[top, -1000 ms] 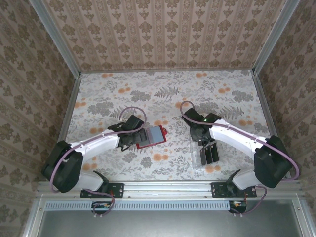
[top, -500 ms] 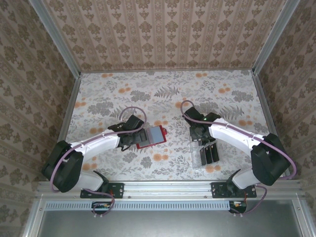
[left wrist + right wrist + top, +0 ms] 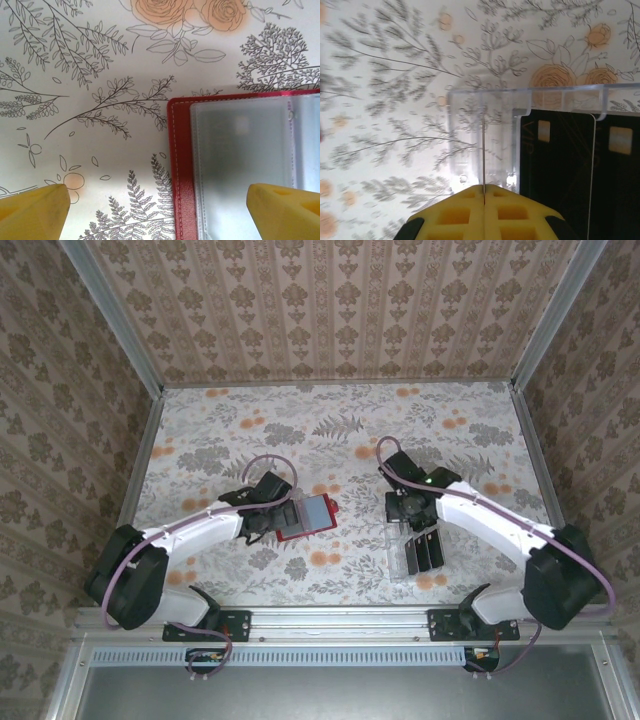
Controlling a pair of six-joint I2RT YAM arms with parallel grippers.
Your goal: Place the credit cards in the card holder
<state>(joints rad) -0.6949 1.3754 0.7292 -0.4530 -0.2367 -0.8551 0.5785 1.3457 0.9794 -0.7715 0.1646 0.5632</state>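
The red card holder (image 3: pixel 305 515) lies open left of centre, its clear inner sleeve (image 3: pixel 240 165) facing up. My left gripper (image 3: pixel 160 207) hovers open low over the holder's left edge (image 3: pixel 181 165), one yellow fingertip (image 3: pixel 32 210) over the cloth and the other over the sleeve. Three black credit cards (image 3: pixel 555 165) lie in the clear slotted tray (image 3: pixel 520 95). My right gripper (image 3: pixel 484 189) is shut on another credit card (image 3: pixel 483 150), seen edge-on as a thin line above the tray's empty left slot. In the top view the right gripper (image 3: pixel 408 508) is at the tray's far end.
The clear tray (image 3: pixel 415 545) sits near the table's front edge on the right. The floral cloth (image 3: pixel 330 430) spreads bare toward the back. Patterned walls with metal rails (image 3: pixel 140 450) close in the left, right and far sides.
My right gripper has closed on a card at the tray, and its wrist has shifted slightly toward the far side. The left arm and the card holder have not moved.
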